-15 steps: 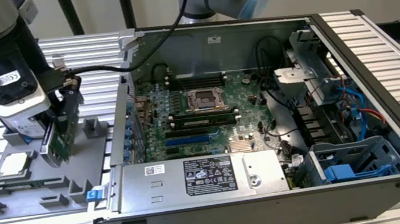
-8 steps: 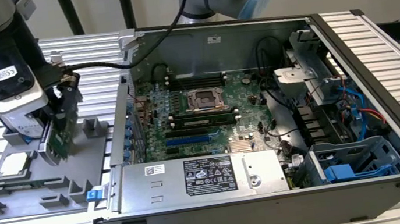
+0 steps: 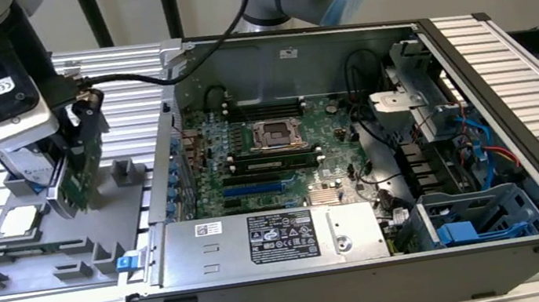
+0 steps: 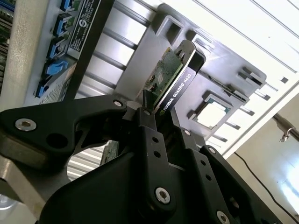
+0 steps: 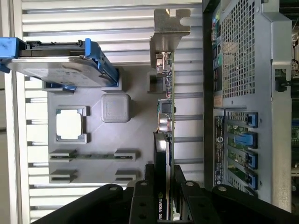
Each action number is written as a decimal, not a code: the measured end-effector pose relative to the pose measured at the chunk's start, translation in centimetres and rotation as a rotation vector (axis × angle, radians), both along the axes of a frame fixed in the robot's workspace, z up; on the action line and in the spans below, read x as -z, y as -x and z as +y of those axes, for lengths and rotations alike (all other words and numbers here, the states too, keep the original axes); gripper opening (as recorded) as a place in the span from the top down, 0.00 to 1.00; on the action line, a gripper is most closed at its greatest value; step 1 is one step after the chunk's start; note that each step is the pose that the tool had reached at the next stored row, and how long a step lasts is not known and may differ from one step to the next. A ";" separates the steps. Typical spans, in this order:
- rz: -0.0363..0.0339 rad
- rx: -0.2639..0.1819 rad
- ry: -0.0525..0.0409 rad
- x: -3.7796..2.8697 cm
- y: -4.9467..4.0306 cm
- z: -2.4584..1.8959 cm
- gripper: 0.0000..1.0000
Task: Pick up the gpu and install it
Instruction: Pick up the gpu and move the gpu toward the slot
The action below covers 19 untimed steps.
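Note:
The gpu [image 3: 75,169] stands upright on edge over the grey parts tray [image 3: 126,219] at the exterior view's left, beside the open computer case [image 3: 470,75]. My gripper [image 3: 65,136] is shut on its upper edge. In the second wrist view, the black fingers [image 4: 148,126] clamp the gpu [image 4: 169,80], green board on one face and black shroud on the other. The first wrist view shows the gpu [image 5: 166,116] edge-on with its silver bracket [image 5: 170,32] at the far end and the gripper [image 5: 166,193] closed on it. Whether its lower edge still touches the tray I cannot tell.
On the tray lie a square silver CPU chip [image 3: 21,223] and a hard drive with blue rails [image 5: 58,65]. Inside the case are the motherboard with a blue slot [image 3: 253,189], a CPU socket [image 3: 276,134], cables at the right and a power supply [image 3: 271,238] along the front.

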<state>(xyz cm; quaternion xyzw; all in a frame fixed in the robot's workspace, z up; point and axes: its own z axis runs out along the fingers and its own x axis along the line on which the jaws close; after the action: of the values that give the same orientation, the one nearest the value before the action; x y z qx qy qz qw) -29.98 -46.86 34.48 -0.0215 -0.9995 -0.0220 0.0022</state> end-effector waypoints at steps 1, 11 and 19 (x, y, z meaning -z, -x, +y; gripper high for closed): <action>0.0001 0.000 0.0000 -0.12 0.00 0.00 1.00; 0.0000 0.000 0.0000 -1.18 0.00 0.00 1.00; 0.0001 0.000 0.0000 -1.91 0.00 0.00 1.00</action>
<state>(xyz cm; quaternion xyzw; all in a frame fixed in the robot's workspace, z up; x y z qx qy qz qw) -29.97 -46.87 36.38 -0.0215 -0.9995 -0.0220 0.0022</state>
